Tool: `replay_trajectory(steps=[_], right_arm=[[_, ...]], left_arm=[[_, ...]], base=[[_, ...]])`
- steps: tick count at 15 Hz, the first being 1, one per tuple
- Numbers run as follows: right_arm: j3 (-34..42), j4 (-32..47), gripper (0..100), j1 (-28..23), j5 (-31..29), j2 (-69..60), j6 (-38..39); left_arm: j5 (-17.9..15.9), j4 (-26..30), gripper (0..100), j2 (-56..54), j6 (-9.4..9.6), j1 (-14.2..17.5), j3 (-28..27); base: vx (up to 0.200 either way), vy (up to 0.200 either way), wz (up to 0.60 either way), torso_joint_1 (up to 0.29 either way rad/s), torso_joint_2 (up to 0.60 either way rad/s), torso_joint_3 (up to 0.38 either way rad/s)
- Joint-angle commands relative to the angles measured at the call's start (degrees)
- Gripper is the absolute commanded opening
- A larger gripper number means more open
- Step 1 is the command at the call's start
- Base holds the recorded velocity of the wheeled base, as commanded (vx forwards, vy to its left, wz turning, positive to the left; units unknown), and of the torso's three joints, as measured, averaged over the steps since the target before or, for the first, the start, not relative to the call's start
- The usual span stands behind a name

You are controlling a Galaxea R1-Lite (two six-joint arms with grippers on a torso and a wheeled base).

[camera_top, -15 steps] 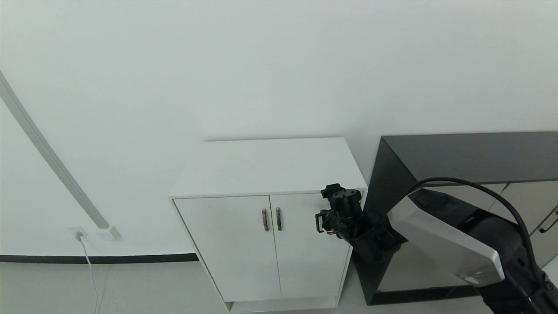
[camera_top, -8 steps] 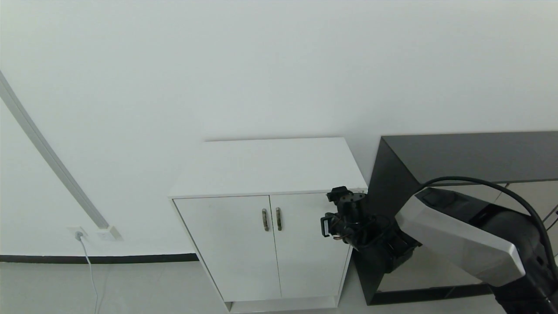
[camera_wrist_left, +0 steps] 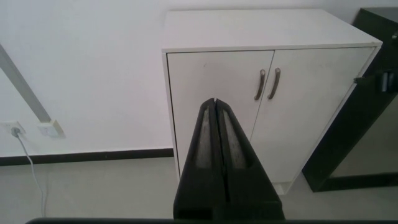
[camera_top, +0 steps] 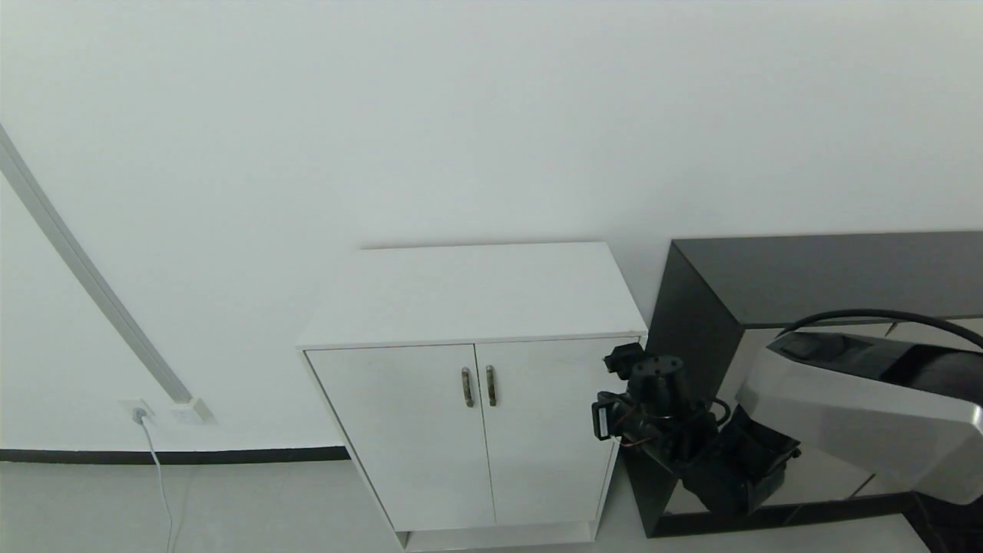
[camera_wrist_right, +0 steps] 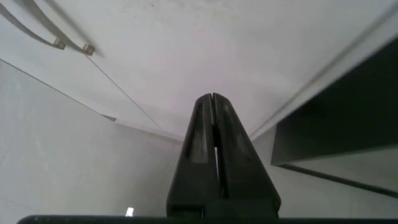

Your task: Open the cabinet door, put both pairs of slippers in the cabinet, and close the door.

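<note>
Hovering near the cabinet (camera_top: 470, 293), the right end effector (camera_wrist_right: 213, 98) faces its door.

Both end effectors (camera_wrist_left: 214, 107) (camera_wrist_right: 214, 101) closed, empty

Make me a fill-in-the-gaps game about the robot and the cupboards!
Both doors of the white cabinet are ____. Its two handles sit in the ____ of its front. The other cabinet beside it is coloured ____. The right gripper has its fingers pressed ____.
Missing words: shut, middle, black, together.
</note>
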Motion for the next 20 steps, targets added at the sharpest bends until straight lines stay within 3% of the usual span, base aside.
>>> replay_trajectory(steps=[1,9,15,20], right_arm=[[7.85,-2.99,0,-1.20,-0.12,-6.09,-0.14],[31.40,-14.94,0,-10.34,-0.12,-19.10,-0.75],[47.66,-30.85,0,-18.16,0.41,-20.33,-4.71],[53.72,-29.18,0,-19.92,0.41,-32.37,-5.67]], left_arm=[[0.04,0.00,0,0.07,-0.02,-0.01,0.00],[0.04,0.00,0,0.07,-0.02,-0.01,0.00],[0.04,0.00,0,0.07,-0.02,-0.01,0.00],[0.04,0.00,0,0.07,-0.02,-0.01,-0.09]], base=[[0.000,0.000,0.00,0.000,0.00,0.000],[0.000,0.000,0.00,0.000,0.00,0.000],[0.000,0.000,0.00,0.000,0.00,0.000],[0.000,0.000,0.00,0.000,0.00,0.000]])
